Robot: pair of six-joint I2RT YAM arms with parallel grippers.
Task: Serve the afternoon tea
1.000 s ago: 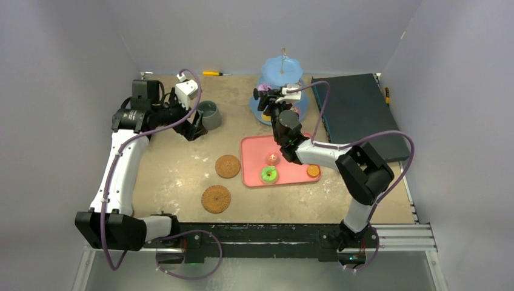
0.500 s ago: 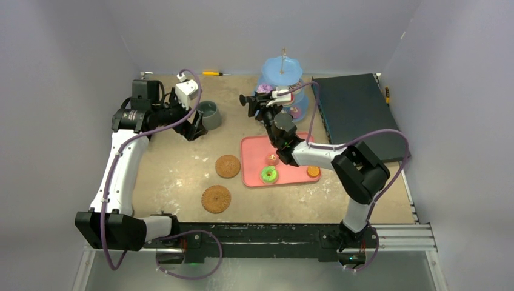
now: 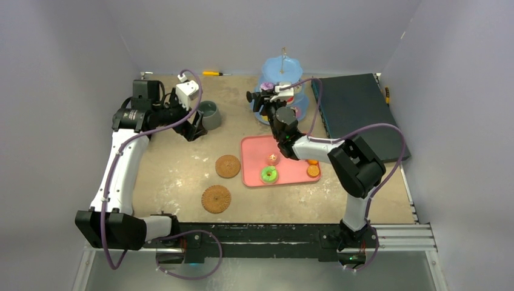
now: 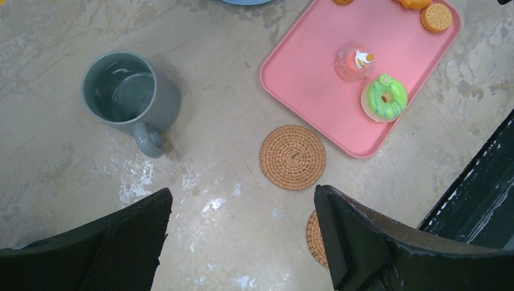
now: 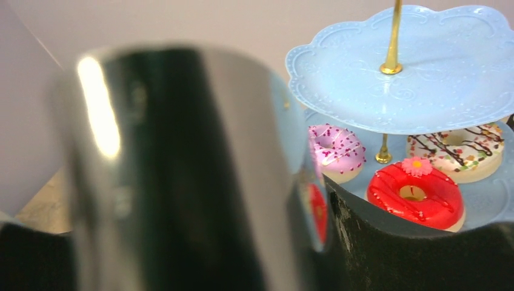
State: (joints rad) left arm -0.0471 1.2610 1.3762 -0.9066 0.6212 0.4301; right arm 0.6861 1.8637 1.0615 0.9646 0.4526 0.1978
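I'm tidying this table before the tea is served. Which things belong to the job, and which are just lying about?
Belong: blue three-tier stand, pink doughnut, red doughnut, white doughnut, grey-green mug, two woven coasters, green doughnut, pink cupcake, orange biscuit.
Lying about: yellow screwdriver, dark flat box; pink tray merely carries sweets.

No lettering, label, brand mark, number or sign can be read in any view; the grey-green mug (image 4: 159,104), the pink tray (image 4: 309,66) and the blue three-tier stand (image 5: 436,79) show plain faces only; any marking on the arms seen from the top camera is too small to tell.
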